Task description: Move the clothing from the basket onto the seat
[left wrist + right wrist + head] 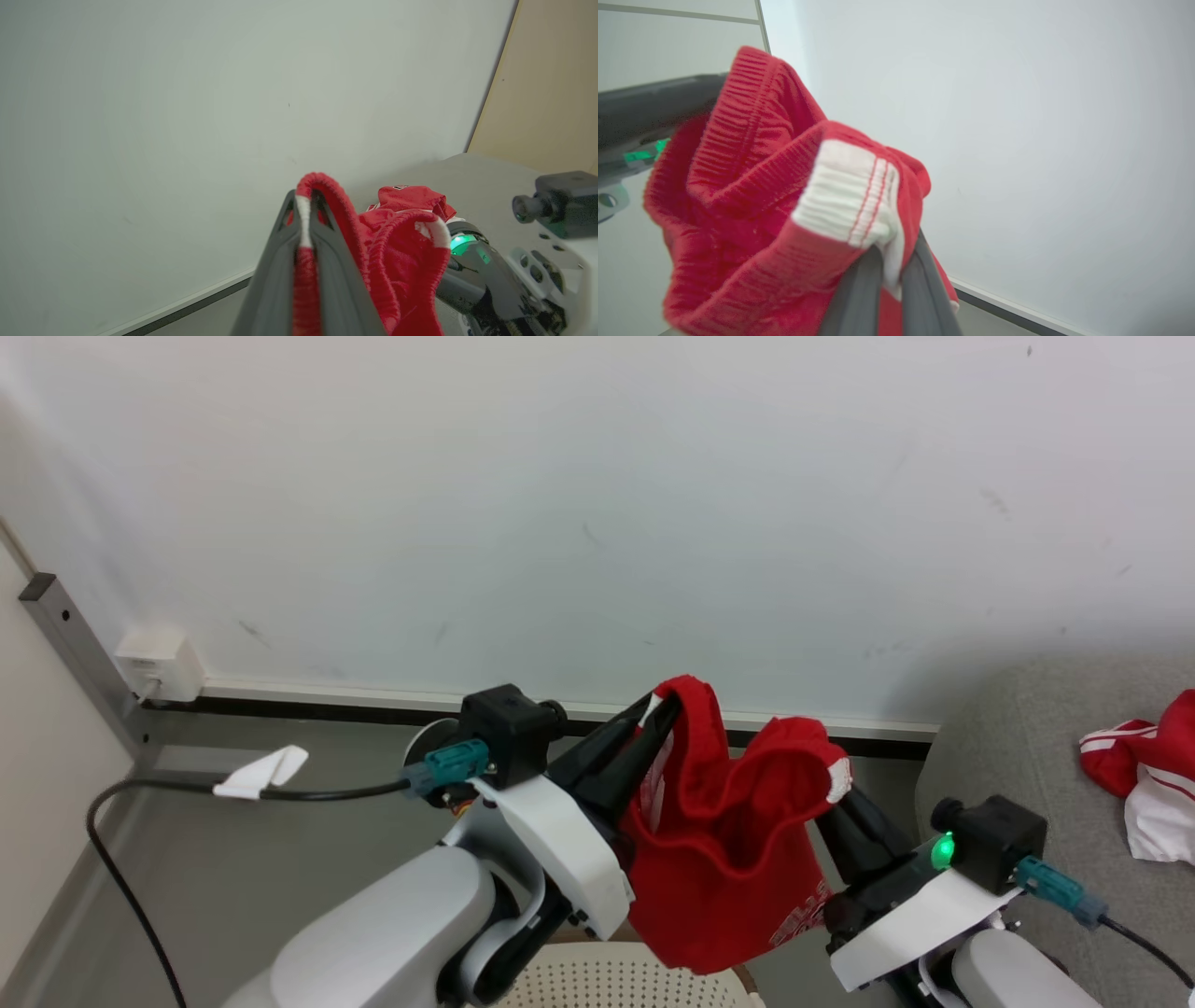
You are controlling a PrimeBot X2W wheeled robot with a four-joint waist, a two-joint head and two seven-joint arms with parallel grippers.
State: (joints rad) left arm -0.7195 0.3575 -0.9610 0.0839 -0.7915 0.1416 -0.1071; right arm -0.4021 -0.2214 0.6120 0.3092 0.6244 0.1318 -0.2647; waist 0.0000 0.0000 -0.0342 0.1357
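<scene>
Head view, my left gripper point(658, 707): clamped on the waistband of the red shorts point(719, 868), at its left end.
Head view, my right gripper point(837, 795): pinching the waistband's white patch; the shorts hang between my two arms, above the basket point(607, 985).
Head view, sofa point(1027, 747): at my right, with more red-and-white clothing point(1144, 775) lying on it.
Left wrist view: my fingers point(273, 280) are closed on red ribbed elastic with a white strip.
Right wrist view: my fingers point(857, 298) are closed on the white ribbed patch, with the wall point(1041, 116) behind.
</scene>
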